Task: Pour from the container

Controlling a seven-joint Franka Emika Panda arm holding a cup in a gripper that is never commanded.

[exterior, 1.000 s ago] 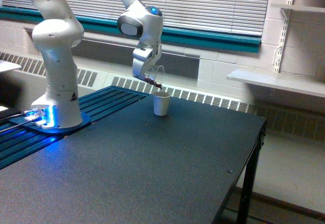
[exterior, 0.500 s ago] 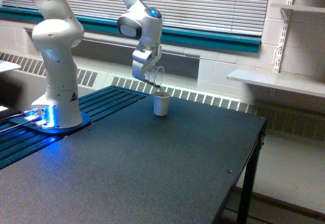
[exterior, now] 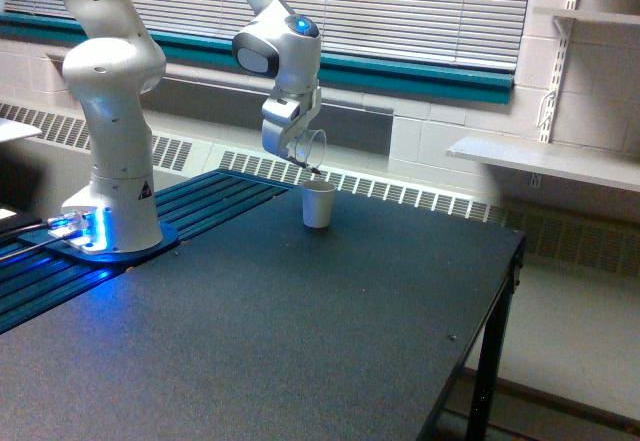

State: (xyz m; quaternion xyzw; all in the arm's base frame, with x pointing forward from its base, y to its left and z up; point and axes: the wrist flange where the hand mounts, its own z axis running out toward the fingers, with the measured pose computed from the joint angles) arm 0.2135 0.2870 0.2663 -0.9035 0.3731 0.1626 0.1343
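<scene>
One clear container (exterior: 309,149), tilted, w/ gripper (exterior: 292,139)

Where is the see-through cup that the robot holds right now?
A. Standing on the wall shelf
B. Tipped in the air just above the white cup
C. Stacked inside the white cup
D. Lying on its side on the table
B: the tool holds the clear cup tilted, its lip just over the white cup on the black table.
</scene>
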